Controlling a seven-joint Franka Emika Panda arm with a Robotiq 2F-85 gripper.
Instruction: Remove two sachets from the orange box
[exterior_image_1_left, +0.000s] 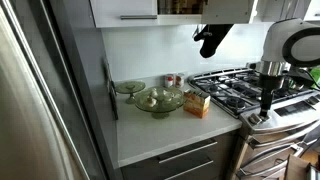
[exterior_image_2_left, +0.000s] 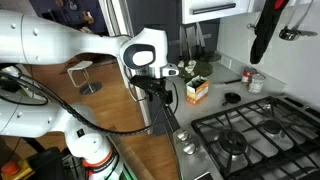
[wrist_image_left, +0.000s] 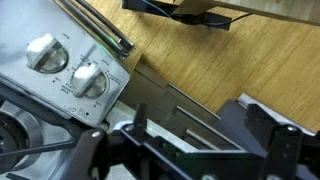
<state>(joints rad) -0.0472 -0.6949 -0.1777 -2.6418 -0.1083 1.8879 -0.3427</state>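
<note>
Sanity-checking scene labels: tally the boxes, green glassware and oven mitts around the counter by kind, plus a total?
orange box: 1
green glassware: 2, the bowl and the plate
black oven mitt, hanging above the stove: 1
Total: 4

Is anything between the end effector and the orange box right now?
No loose object. The end effector hangs at the front of the stove, whose corner lies between it and the orange box.
</note>
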